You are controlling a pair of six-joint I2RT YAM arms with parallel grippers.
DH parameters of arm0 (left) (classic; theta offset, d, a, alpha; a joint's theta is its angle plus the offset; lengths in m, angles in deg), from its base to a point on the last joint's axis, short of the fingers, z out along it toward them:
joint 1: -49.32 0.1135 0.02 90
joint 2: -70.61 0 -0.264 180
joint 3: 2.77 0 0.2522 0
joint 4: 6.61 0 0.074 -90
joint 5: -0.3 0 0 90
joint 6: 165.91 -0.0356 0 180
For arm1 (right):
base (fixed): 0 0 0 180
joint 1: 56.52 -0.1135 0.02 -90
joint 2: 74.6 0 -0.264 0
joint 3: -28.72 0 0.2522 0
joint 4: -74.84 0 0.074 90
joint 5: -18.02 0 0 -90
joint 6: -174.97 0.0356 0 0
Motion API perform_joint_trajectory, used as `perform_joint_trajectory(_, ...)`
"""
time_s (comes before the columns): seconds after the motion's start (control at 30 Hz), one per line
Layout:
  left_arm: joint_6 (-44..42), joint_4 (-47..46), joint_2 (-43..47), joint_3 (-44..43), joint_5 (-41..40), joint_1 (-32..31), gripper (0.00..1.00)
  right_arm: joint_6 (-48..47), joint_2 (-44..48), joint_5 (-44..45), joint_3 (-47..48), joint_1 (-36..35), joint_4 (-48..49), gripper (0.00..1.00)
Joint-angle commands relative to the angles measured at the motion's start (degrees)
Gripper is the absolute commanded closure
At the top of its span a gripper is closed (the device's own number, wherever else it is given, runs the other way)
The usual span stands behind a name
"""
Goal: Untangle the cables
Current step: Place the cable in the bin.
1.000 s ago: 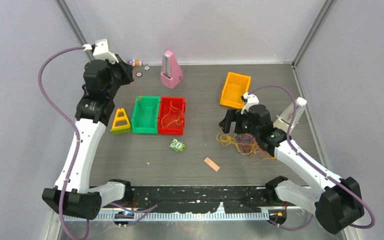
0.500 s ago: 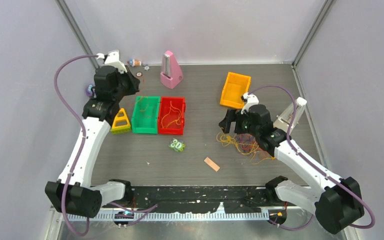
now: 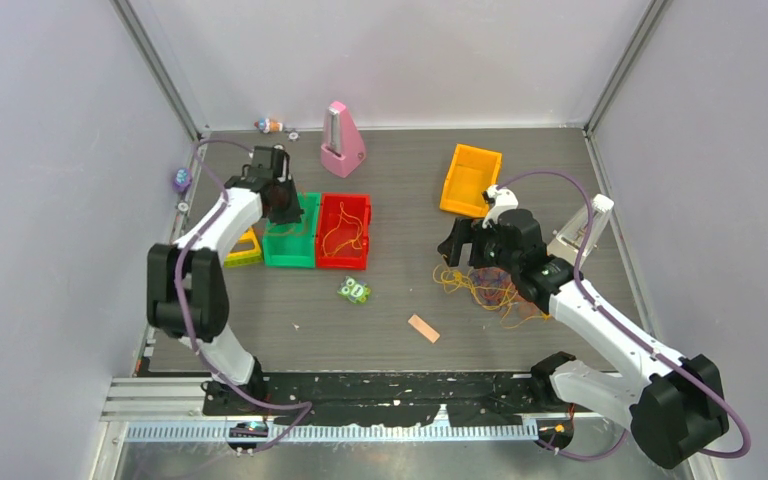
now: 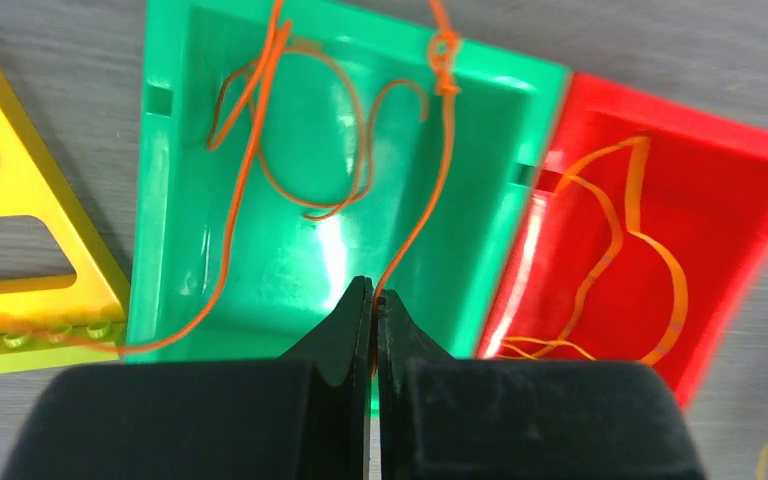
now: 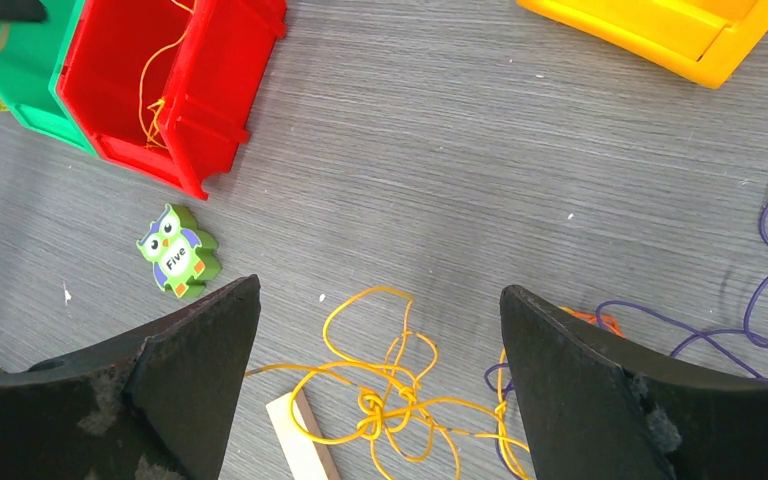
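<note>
Left gripper (image 4: pixel 374 300) is pressed together, pinching an orange cable (image 4: pixel 445 62) right over the green bin (image 4: pixel 156 200). We see the cable's loops lying inside that bin, and a yellow cable (image 4: pixel 636 190) curled in the red bin (image 4: pixel 750 190) touching its side. Right gripper (image 5: pixel 378 292) is spread wide and holds nothing, hovering over the tangle of cables (image 5: pixel 372 405): yellow, orange and purple strands knotted together on the tabletop (image 5: pixel 440 130), well apart from both bins, with an owl tile (image 5: pixel 175 252) and a wooden strip (image 5: pixel 300 440) near it.
</note>
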Motion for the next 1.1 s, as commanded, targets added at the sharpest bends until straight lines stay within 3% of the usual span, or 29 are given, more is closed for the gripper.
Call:
perform_joint_trajectory(0.0,0.9,8.8,-6.3,-6.6,-5.7,0.1,1.00,0.4,2.3,0.8,1.3,0.1,1.4,0.05)
perform_joint_trajectory(0.1,0.0,8.8,-9.1,-6.5,-10.5,0.0,1.00,0.5,2.8,1.1,1.1,0.2,1.0,0.05)
perform_joint_trajectory(0.27,-0.7,10.7,-16.4,-10.4,-1.8,-0.1,1.00,0.4,2.9,1.4,0.8,0.3,0.9,0.05)
perform_joint_trajectory(0.43,-1.8,9.6,-16.9,-11.8,2.5,-0.3,0.99,0.5,2.2,1.0,0.9,0.4,0.9,0.05)
perform_joint_trajectory(0.5,-1.8,10.2,-16.6,-12.5,3.3,-0.4,0.89,0.6,1.9,1.0,1.0,0.4,0.9,0.05)
perform_joint_trajectory(0.67,-2.8,13.0,-13.0,-13.2,0.3,-1.3,0.52,0.7,1.7,1.0,1.1,0.5,0.9,0.05)
perform_joint_trajectory(0.73,-2.9,14.0,-10.7,-12.8,-0.2,-1.2,0.42,0.8,1.7,1.1,1.0,0.6,0.9,0.05)
perform_joint_trajectory(0.83,-3.0,14.5,-6.6,-11.3,-2.2,-1.2,0.30,0.7,1.4,0.9,1.0,0.6,1.0,0.05)
perform_joint_trajectory(0.97,-3.2,12.2,1.4,-7.1,1.4,-1.2,0.15,0.7,0.9,0.3,1.2,0.6,1.0,0.05)
perform_joint_trajectory(1.07,-2.6,10.4,7.5,-3.4,1.4,-0.6,0.10,0.8,0.7,0.0,1.1,0.6,1.2,0.05)
